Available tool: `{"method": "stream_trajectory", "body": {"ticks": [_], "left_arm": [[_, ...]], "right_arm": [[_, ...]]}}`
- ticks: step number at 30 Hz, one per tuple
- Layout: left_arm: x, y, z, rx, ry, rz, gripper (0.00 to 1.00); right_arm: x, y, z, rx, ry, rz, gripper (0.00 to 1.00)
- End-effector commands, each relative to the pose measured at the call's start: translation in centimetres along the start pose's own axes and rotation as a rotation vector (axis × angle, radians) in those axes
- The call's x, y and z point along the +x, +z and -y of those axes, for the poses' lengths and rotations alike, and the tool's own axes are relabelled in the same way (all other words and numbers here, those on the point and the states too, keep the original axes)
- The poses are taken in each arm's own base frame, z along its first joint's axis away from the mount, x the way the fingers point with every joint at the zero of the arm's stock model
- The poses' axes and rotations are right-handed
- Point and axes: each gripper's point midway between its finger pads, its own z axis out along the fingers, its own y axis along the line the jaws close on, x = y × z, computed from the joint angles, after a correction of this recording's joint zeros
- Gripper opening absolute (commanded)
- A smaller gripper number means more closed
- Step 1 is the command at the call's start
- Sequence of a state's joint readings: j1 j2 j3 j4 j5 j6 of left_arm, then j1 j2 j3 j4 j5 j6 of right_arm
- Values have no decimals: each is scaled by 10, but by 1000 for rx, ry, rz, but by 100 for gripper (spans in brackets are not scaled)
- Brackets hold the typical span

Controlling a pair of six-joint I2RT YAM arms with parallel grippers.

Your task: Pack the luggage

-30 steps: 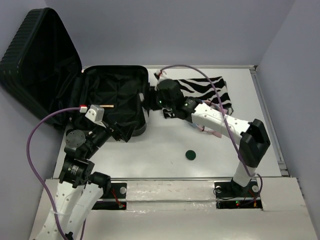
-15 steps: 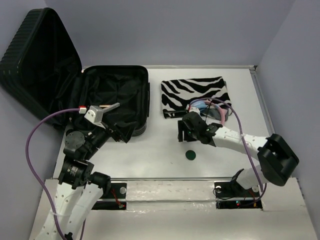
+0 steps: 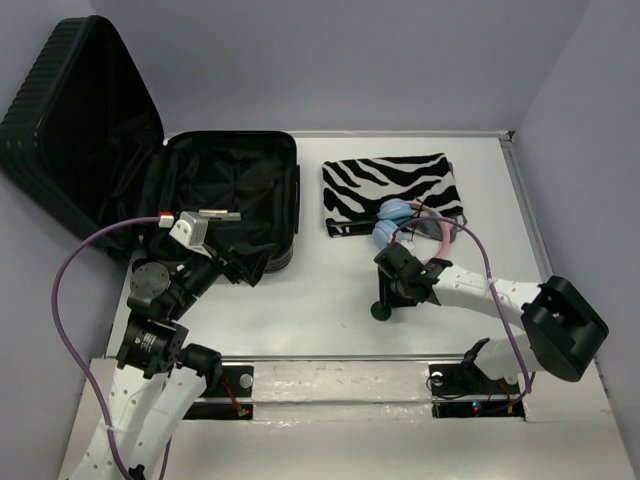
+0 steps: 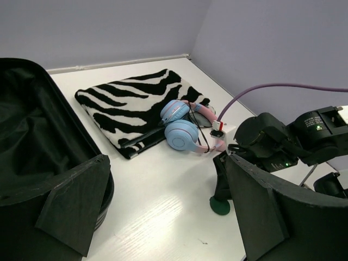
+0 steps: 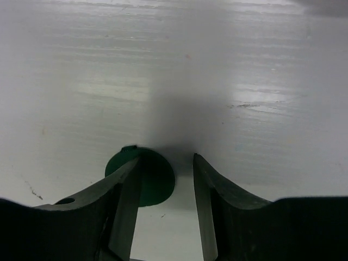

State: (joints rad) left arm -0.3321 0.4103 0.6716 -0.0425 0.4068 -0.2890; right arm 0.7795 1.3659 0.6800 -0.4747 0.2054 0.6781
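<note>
Luggage (image 3: pixel 230 195) lies open. My right claw (image 5: pixel 166 159), released, covers only one edge of the green disc (image 5: pixel 157 184); I'd centre it before clenching. Left claw (image 4: pixel 163 174) is released too.

You have a white counter (image 3: pixel 330 290) carrying the open luggage (image 3: pixel 230 200), a zebra-striped pouch (image 3: pixel 385 185), headphones (image 3: pixel 398 215) touching its edge, and a green disc (image 3: pixel 381 311).

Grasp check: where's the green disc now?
Top view: green disc lies on the table, right of centre near the front edge, beneath the right pincer, with the headphones behind it.
</note>
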Motion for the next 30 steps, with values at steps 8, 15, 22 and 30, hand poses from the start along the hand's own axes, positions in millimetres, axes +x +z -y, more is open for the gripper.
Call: {"method": "stream_trajectory", "body": {"ticks": [8, 15, 22, 30], "left_arm": [[-19, -1, 9, 29, 33, 60, 99], [-14, -3, 7, 22, 26, 41, 99], [-14, -3, 7, 21, 25, 43, 99], [-14, -2, 6, 19, 25, 41, 99]], "right_arm": [[3, -7, -33, -161, -17, -49, 47], [-1, -19, -38, -211, -8, -20, 58], [20, -10, -39, -239, -28, -98, 48], [19, -1, -47, -242, -80, -121, 23]]}}
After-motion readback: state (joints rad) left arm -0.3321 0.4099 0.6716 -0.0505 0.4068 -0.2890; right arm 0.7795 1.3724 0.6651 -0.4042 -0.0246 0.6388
